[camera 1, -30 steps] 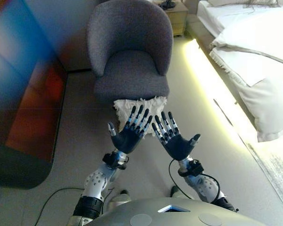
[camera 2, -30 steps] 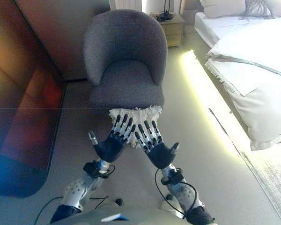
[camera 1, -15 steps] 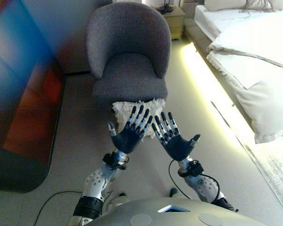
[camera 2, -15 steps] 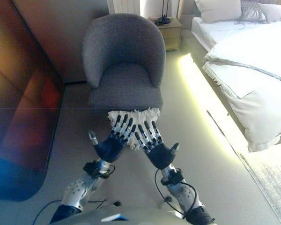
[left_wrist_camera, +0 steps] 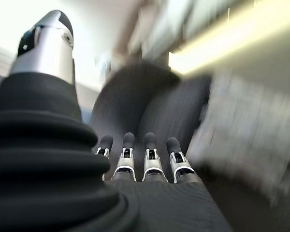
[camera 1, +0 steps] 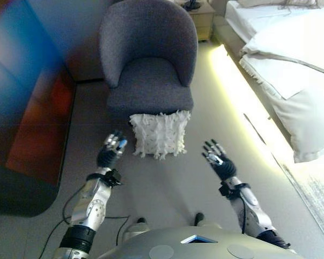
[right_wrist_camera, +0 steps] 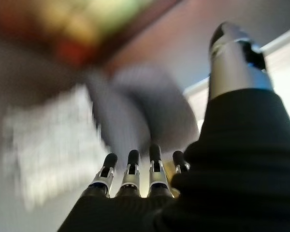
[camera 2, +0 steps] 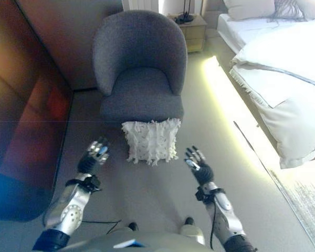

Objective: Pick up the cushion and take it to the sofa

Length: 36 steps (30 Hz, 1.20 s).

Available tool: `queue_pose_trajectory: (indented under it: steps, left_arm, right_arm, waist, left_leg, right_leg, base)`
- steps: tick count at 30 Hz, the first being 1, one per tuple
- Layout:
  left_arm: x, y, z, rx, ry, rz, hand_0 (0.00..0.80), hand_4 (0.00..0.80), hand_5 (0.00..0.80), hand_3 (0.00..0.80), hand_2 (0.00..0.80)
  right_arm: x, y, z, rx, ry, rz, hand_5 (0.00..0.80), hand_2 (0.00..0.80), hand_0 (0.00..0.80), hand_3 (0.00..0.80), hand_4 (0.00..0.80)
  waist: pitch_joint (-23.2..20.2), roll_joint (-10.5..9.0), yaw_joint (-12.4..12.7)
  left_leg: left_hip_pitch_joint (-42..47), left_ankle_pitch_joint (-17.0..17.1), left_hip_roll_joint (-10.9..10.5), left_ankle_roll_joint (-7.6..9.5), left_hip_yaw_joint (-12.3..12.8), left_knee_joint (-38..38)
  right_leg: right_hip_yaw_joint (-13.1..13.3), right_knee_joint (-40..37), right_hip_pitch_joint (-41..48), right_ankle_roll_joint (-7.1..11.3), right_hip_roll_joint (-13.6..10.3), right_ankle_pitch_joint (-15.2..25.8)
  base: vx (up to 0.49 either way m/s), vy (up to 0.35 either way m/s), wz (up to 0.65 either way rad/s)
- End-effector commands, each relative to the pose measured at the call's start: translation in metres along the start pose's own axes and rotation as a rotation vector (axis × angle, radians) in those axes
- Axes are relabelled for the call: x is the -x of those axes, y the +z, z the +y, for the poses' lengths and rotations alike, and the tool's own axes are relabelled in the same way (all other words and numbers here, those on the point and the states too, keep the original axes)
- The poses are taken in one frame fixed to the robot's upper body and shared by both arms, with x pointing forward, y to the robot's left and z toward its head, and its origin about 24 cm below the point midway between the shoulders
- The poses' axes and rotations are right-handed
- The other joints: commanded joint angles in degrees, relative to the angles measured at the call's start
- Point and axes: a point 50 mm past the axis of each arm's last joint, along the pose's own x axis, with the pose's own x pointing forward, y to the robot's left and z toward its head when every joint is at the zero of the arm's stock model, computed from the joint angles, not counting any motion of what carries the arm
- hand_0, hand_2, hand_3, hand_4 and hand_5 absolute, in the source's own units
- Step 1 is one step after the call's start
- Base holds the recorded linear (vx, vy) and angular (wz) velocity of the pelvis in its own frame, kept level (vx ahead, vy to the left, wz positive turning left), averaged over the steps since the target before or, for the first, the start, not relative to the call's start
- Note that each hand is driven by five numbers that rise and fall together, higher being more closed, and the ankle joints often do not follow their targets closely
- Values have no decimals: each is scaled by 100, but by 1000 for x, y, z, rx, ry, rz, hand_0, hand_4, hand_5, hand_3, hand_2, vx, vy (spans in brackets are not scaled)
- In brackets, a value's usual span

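A white fringed cushion [camera 1: 159,134] stands on the floor, leaning against the front of a grey armchair [camera 1: 149,59]. It also shows in the right eye view [camera 2: 150,140]. My left hand [camera 1: 111,151] is open, well above the floor to the left of the cushion and apart from it. My right hand [camera 1: 218,162] is open, to the right of the cushion and nearer to me, also apart from it. Both hands are empty. The cushion shows as a pale blur past the fingers in the left wrist view [left_wrist_camera: 246,140] and in the right wrist view [right_wrist_camera: 53,145].
A bed with white bedding [camera 1: 291,65] runs along the right, with a lit strip [camera 1: 235,86] at its base. A dark reflective cabinet front [camera 1: 27,108] stands on the left. A wooden nightstand [camera 2: 191,29] is behind the chair. A pale rug [camera 1: 318,189] lies at the lower right.
Both hands were raised together, palms up, in front of the cushion. They have dropped and spread apart to either side of it, and the cushion is now in full view.
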Motion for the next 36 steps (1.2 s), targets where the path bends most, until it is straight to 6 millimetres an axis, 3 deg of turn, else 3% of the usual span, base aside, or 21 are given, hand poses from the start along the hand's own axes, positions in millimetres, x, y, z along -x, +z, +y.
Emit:
queue_pose_trajectory:
  steps: [1, 10, 18, 21, 23, 24, 27, 31, 33, 36]
  left_arm:
    - [-16, 25, 12, -70, 100, -125, 0, 0, 0, 0, 0]
    - [12, -2, 22, 90, -7, -45, 0, 0, 0, 0, 0]
    - [15, 8, 29, 93, -51, -90, 0, 0, 0, 0, 0]
    - [8, 15, 26, 82, -80, -96, 0, 0, 0, 0, 0]
    - [6, 17, 25, 67, -102, -97, 0, 0, 0, 0, 0]
    - [6, 15, 23, 68, -100, -84, 0, 0, 0, 0, 0]
    - [5, 14, 25, 94, -113, -60, 0, 0, 0, 0, 0]
    - [8, 19, 26, 109, -87, -78, 0, 0, 0, 0, 0]
    - [6, 21, 25, 142, -70, -90, 0, 0, 0, 0, 0]
    - [6, 22, 24, 125, -82, -97, 0, 0, 0, 0, 0]
  right_arm:
    - [-18, 32, 7, 66, -45, -151, 0, 0, 0, 0, 0]
    - [1, 14, -1, -184, -12, -100, 0, 0, 0, 0, 0]
    - [3, 16, -2, -201, 10, -94, 0, 0, 0, 0, 0]
    - [0, 18, 1, -229, -3, -114, 0, 0, 0, 0, 0]
    - [2, 15, 5, -238, -21, -119, 0, 0, 0, 0, 0]
    - [6, 11, 6, -228, -35, -110, 0, 0, 0, 0, 0]
    - [17, 3, 1, -221, -53, -80, 0, 0, 0, 0, 0]
    - [27, -5, -9, -220, -64, -52, 0, 0, 0, 0, 0]
    - [24, -4, -11, -215, -66, -65, 0, 0, 0, 0, 0]
    - [22, 0, -16, -231, -77, -68, 0, 0, 0, 0, 0]
  waist:
    - [270, -177, 102]
    - [384, -234, 161]
    - [583, -333, 174]
    - [690, -325, 200]
    - [711, -274, 181]
    - [738, -168, 120]
    - [776, -47, -41]
    - [718, -142, -216]
    - [714, -286, -297]
    - [755, -309, -425]
  left_leg:
    - [-66, -294, -133, 252, -32, 27]
    - [-29, -399, -191, 328, 14, 117]
    - [-464, -824, -287, 518, -1, 1185]
    - [-578, -920, -375, 721, -78, 1346]
    - [-568, -1014, -503, 965, -165, 1353]
    - [-503, -1028, -544, 1045, -283, 1304]
    - [-330, -1132, -614, 1087, -350, 1309]
    - [-83, -1322, -768, 1018, -422, 1306]
    - [-85, -1496, -895, 979, -501, 1398]
    - [125, -1679, -895, 910, -698, 1416]
  right_leg:
    - [-297, 67, 204, 161, -25, -290]
    - [-265, 145, 218, 216, -118, -312]
    - [-39, 726, -47, 227, -369, -408]
    - [75, 1601, -192, 197, -629, -380]
    - [243, 2705, -565, 191, -886, -13]
    - [485, 3585, -1030, 153, -956, 254]
    - [837, 4434, -1624, 124, -886, 580]
    - [782, 3040, -1682, 239, -734, 761]
    - [774, 1819, -1749, 380, -703, 859]
    - [707, 311, -1900, 484, -453, 839]
  base:
    - [44, 4, -1]
    - [72, 52, -3]
    - [59, 90, -8]
    - [24, 105, -2]
    - [93, 182, -7]
    - [127, 215, -24]
    - [195, 139, 6]
    - [319, -73, 27]
    - [363, -187, 7]
    - [461, -187, 11]
